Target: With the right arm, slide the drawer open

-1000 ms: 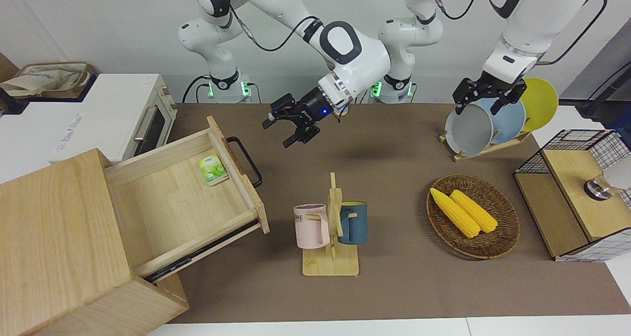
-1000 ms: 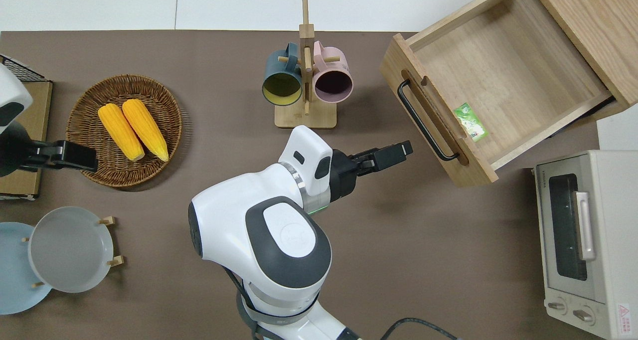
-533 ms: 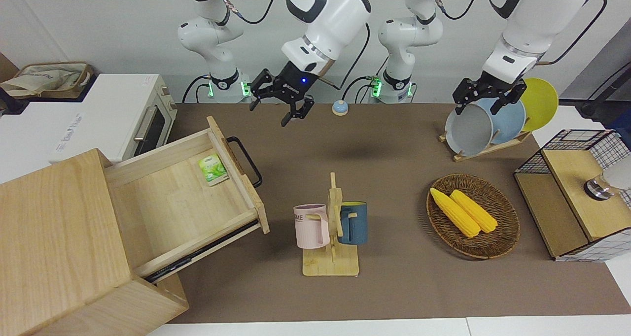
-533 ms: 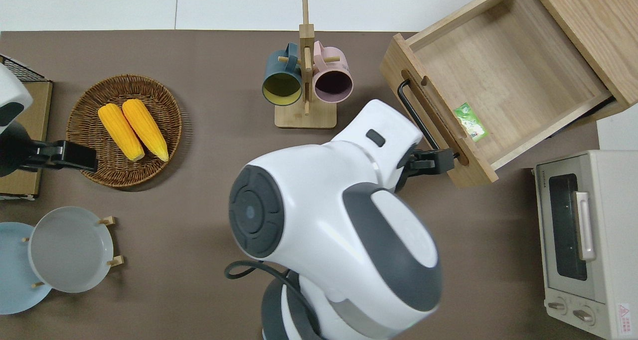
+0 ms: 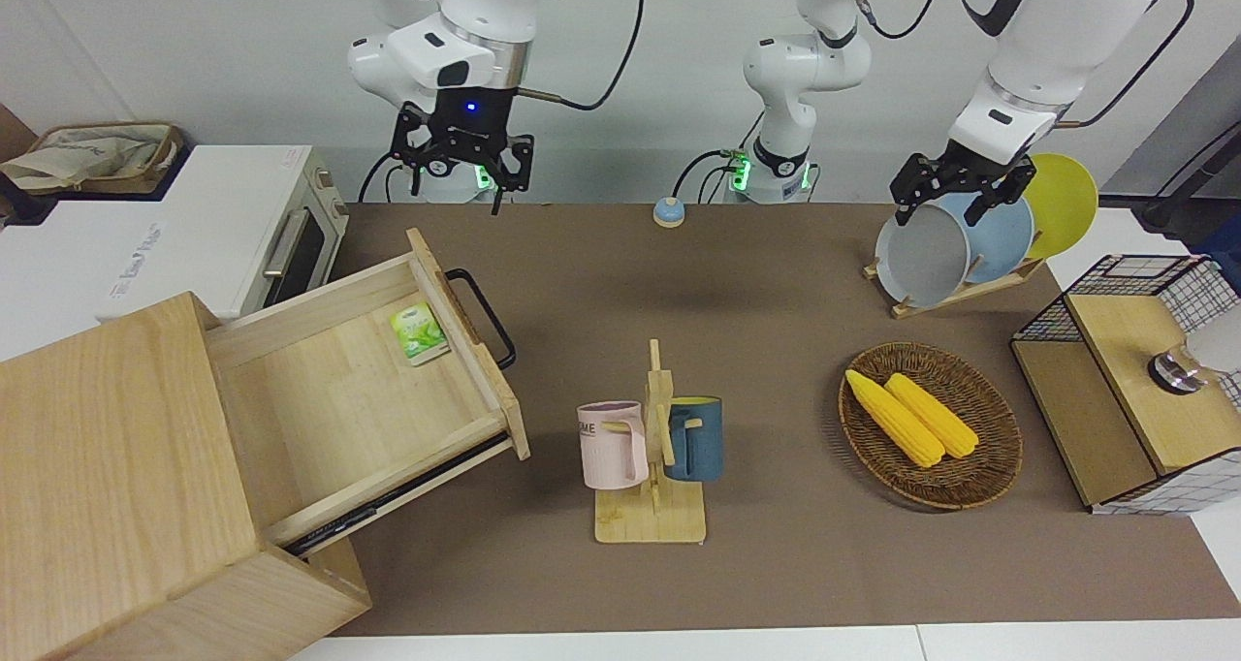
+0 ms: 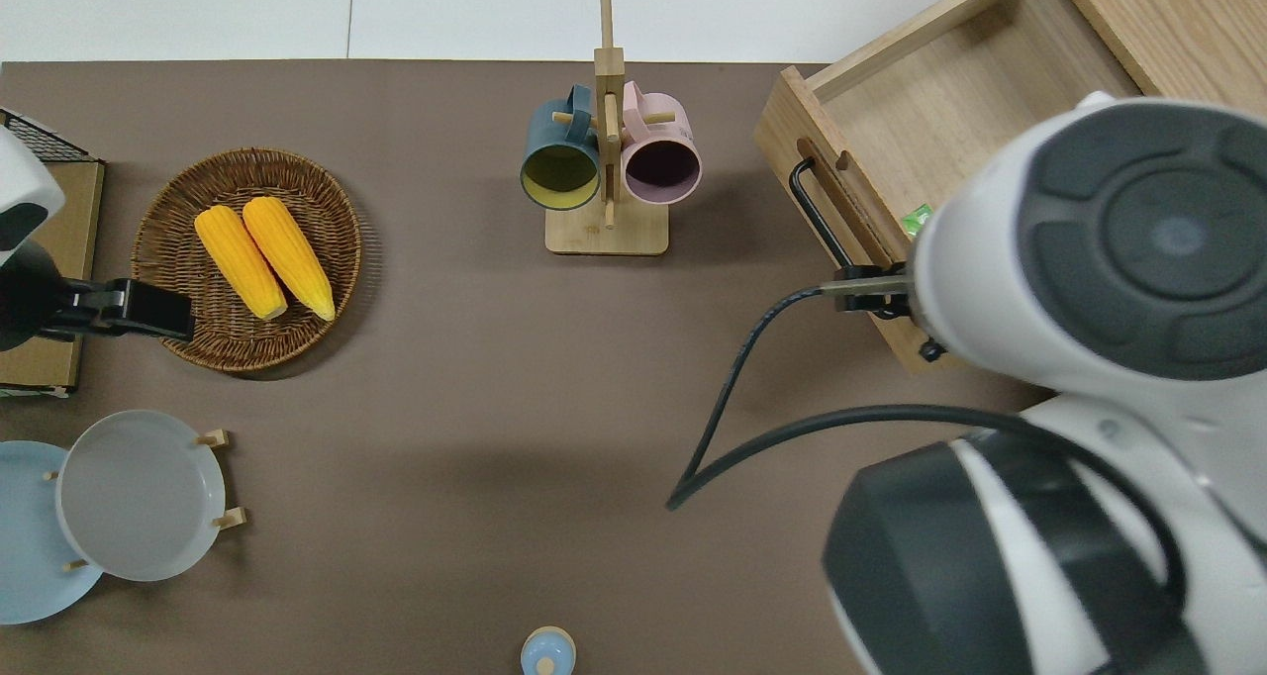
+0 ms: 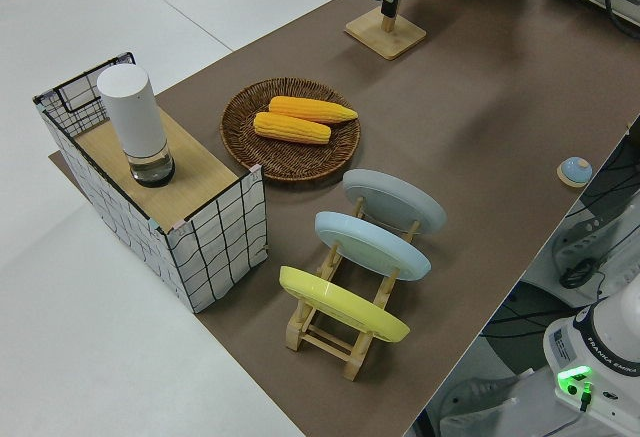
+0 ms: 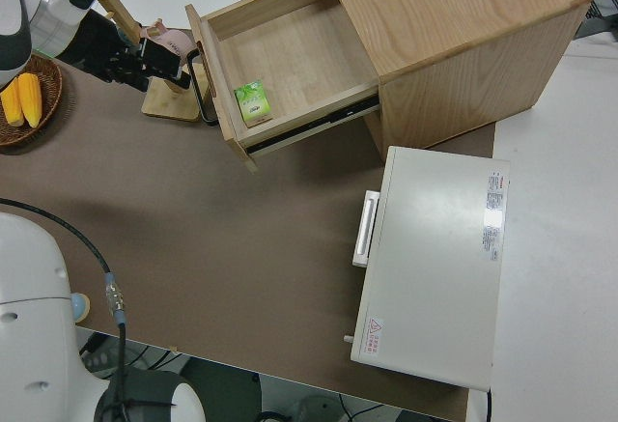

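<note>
Drawer [image 5: 368,399]: stands pulled well out of its box, handle [image 5: 482,317] toward my right gripper [image 5: 461,164], which hangs empty, fingers apart, raised near the arm's base. Left arm parked.

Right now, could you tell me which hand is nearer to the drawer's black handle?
The right hand: it hangs near the toaster oven and drawer handle. The left hand is at the plate rack, at the table's opposite end.

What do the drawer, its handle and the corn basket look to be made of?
Drawer: pale wood with visible grain, matte, apparently unpainted. Handle: thin black bar, probably painted metal. Basket: brown woven wicker or rattan, its weave visible.
</note>
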Robot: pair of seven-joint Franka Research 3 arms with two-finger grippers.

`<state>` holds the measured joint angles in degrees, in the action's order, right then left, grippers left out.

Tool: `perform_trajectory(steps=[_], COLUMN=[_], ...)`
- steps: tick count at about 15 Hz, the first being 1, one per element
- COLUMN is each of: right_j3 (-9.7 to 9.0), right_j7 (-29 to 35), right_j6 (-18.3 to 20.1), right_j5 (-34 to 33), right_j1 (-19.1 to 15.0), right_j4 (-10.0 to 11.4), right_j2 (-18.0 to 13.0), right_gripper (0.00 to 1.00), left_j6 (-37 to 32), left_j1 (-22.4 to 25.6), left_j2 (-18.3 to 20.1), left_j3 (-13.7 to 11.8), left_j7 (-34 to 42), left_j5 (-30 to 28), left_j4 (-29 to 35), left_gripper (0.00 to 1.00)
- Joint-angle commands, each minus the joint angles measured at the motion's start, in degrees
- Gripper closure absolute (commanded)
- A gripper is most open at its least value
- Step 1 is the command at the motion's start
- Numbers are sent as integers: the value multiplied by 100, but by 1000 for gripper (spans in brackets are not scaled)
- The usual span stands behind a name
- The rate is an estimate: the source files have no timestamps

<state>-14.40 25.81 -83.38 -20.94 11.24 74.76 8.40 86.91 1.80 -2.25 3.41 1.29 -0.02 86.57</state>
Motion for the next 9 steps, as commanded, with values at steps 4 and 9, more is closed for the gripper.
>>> perform_trajectory(steps=[4, 9], right_j3=[-380, -380], right_j7=[-962, -1754], right_j6=[-292, -837], right_j5=[1380, 1969], right_j1=[-1544, -2151], right_j4=[258, 653], right_j2=[-260, -243], right_gripper=[15, 17], left_j6=[-113, -113], left_j1=[22, 22], left_j2=[-65, -65], left_j3=[37, 37], left_j7=[55, 55], left_j5=[98, 98], left_j4=[-149, -149], left_gripper=[7, 5])
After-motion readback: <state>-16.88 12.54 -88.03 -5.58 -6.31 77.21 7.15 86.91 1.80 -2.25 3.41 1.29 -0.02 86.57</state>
